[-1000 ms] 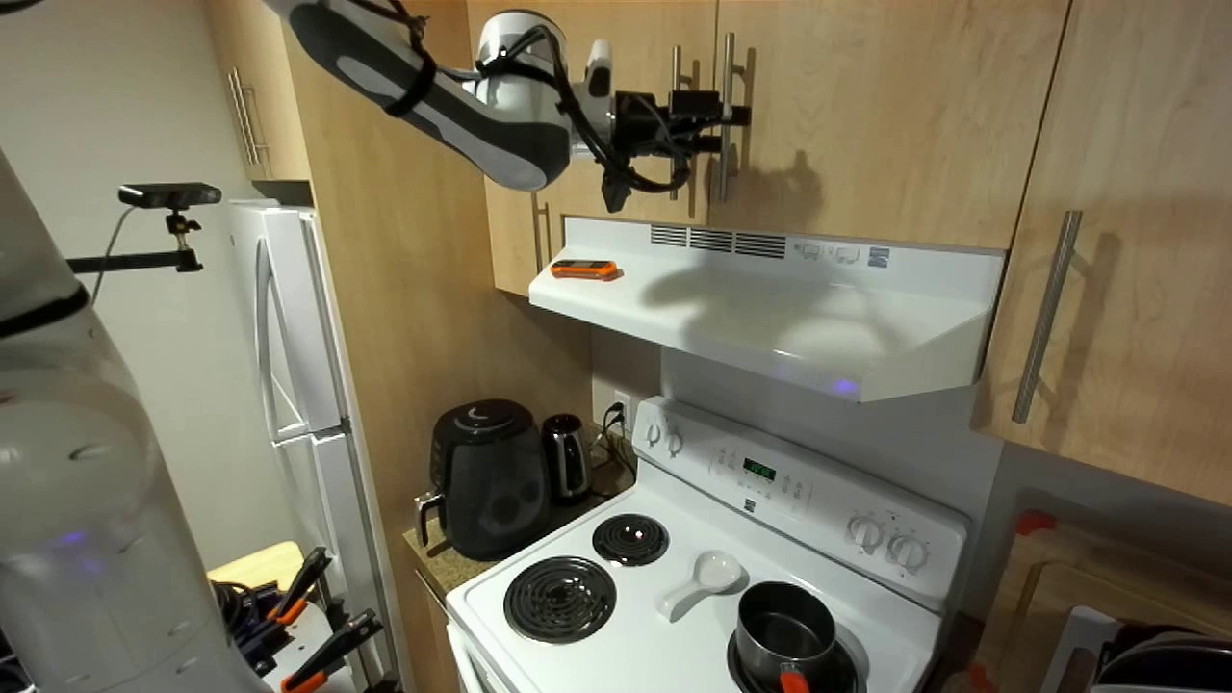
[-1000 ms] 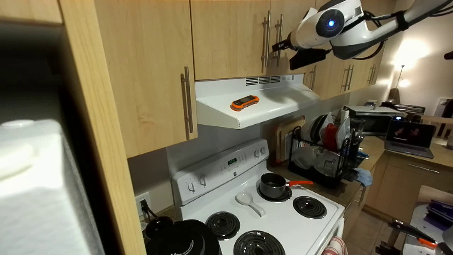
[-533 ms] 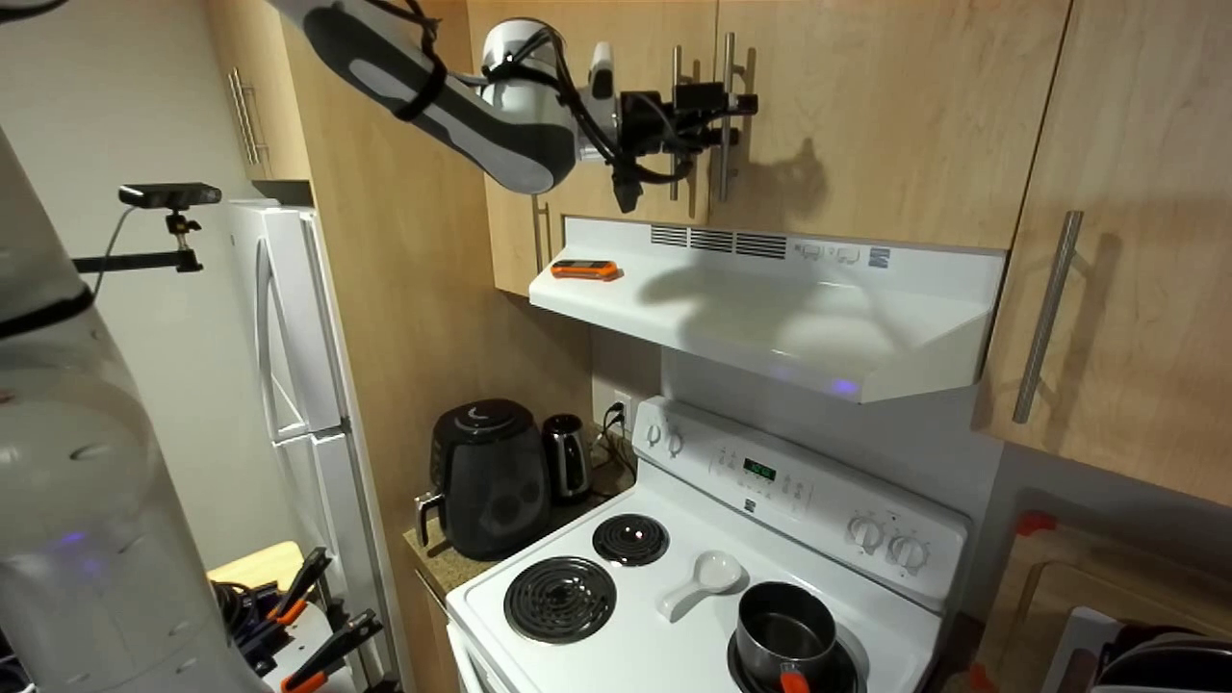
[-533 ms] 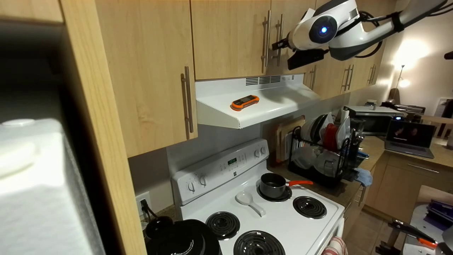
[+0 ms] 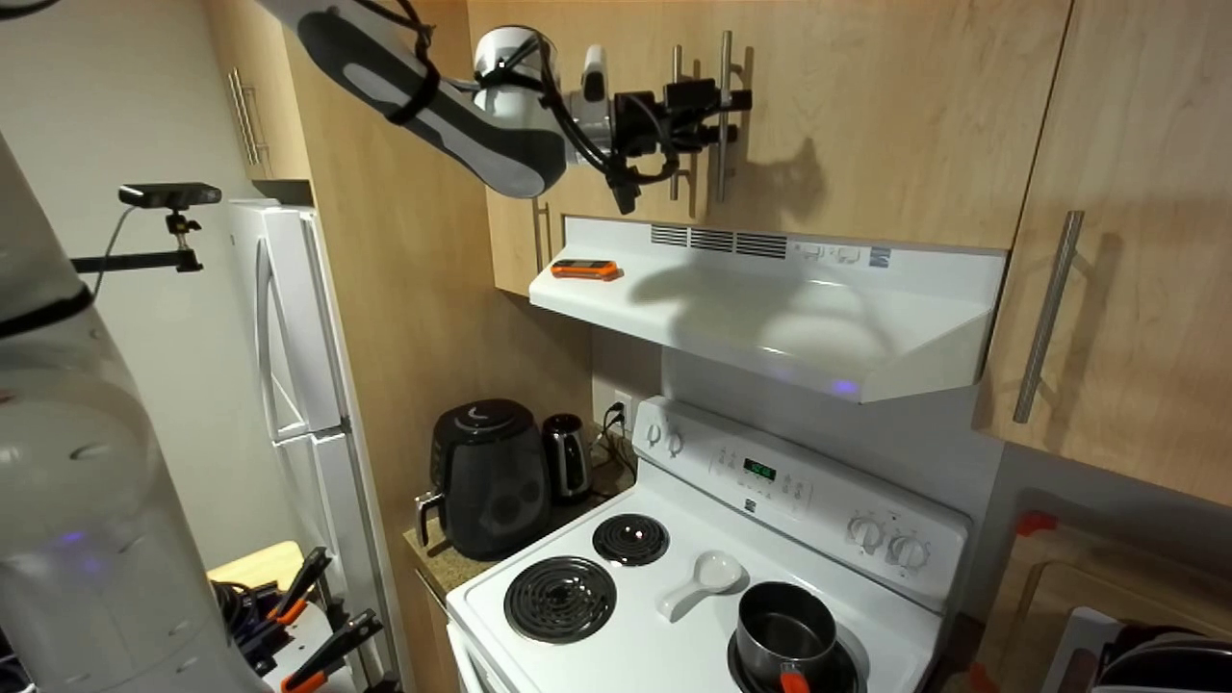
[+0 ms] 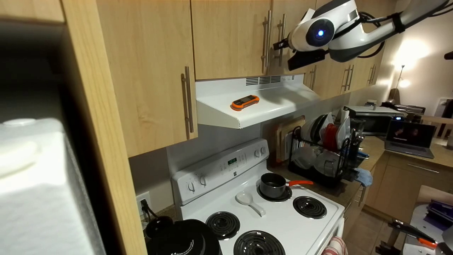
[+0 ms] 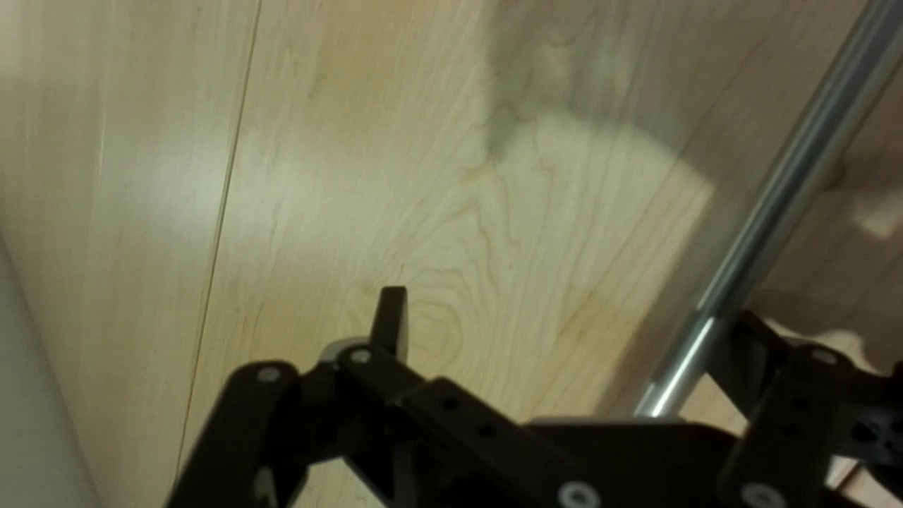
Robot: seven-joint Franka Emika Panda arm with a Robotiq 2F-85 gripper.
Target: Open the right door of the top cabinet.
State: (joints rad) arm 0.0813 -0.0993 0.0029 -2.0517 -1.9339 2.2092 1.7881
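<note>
Upper right of frame, the right door of the top cabinet, and the end effector has its fingers apart, the bar handle between them! Below, one pot on one of four burners; at right, one rack holds dishes.

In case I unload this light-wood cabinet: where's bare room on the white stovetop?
Mid stovetop, between the white spoon-shaped piece and the round black front coil burners; slimmer, between that piece and the white control panel. Crowded: back right, by the round, dark, orange-handled saucepan.
</note>
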